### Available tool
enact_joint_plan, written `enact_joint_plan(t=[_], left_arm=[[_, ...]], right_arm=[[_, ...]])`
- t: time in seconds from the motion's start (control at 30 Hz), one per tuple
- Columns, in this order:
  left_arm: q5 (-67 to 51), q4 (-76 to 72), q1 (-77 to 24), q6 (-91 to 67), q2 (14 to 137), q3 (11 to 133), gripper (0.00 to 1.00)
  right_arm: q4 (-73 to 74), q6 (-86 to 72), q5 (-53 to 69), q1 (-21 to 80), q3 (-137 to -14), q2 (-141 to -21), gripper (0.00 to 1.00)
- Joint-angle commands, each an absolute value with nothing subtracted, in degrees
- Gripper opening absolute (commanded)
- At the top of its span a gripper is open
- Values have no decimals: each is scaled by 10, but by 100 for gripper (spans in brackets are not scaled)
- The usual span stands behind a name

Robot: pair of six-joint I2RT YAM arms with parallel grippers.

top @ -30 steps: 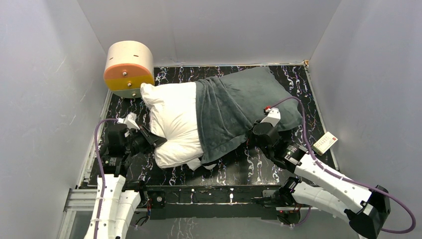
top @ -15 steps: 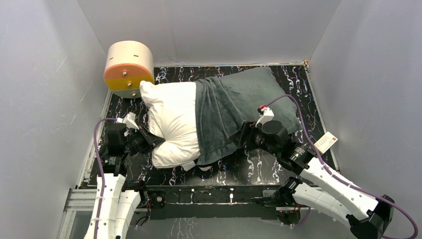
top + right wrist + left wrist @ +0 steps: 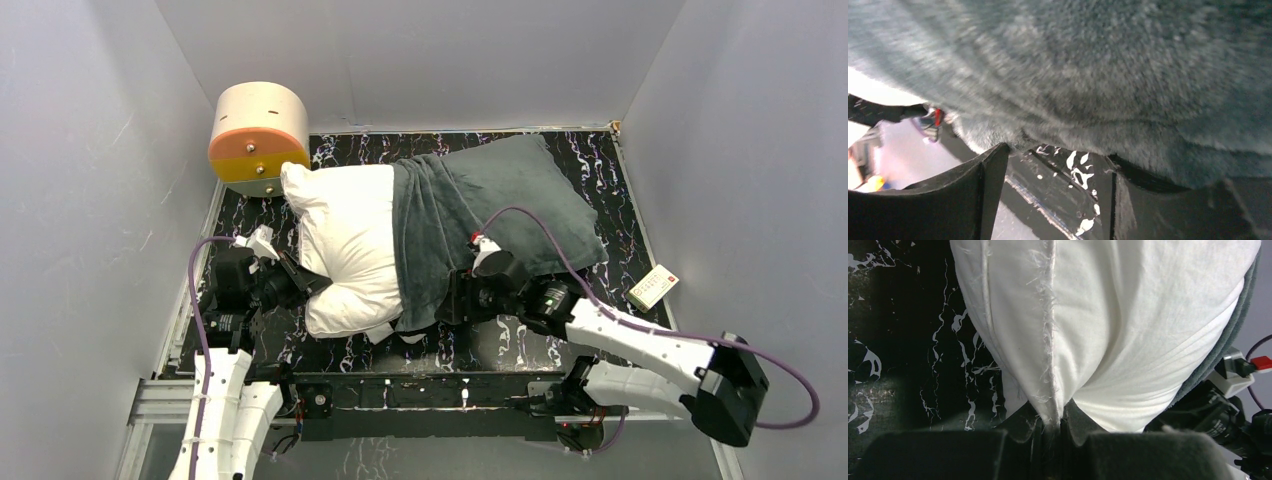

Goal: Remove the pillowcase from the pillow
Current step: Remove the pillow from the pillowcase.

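The pillow (image 3: pixel 345 240) lay on the table (image 3: pixel 595 150), its left half bared, its right half inside the grey-green pillowcase (image 3: pixel 510 195). The left gripper (image 3: pixel 1050 425) pinched the pillow's seam. The right gripper (image 3: pixel 1053 172) stood wide and empty at the pillowcase's near hem, so roughly half the removal was left.

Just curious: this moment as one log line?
left gripper shut on pillow | right gripper open at pillowcase edge | pillow partly uncovered

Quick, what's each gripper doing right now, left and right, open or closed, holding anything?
Left gripper: closed, pinching the pillow by its seam.
Right gripper: open, holding nothing, at the pillowcase edge.
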State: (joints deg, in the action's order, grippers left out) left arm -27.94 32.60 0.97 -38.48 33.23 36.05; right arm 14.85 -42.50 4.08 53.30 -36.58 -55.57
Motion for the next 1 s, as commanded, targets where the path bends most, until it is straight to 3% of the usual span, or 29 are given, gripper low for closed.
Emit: enact_joint_plan(t=[0.0,0.03,0.1,0.2,0.33,0.57,0.83,0.97], left_arm=[[-290,291,16,-377,322,375,0],[-289,292,15,-378,321,374,0],[-283,295,15,-382,318,374,0],[-273,308,15,-379,317,382,0],[-241,330,16,-364,317,398,0],[-204,338,16,-364,318,406,0],[-151,384,15,-354,325,449,0],[-159,382,16,-350,325,452,0]], right_arm=[[126,-463,-167,588,-408,-598,66],[109,-467,-225,600,-397,-589,58],[62,-473,-330,612,-364,-560,28],[18,-439,-418,612,-333,-523,0],[121,-405,-521,610,-370,-516,0],[234,-365,-539,559,-402,-506,0],[262,-274,-287,310,-455,-516,0],[257,-264,-164,295,-468,-511,3]])
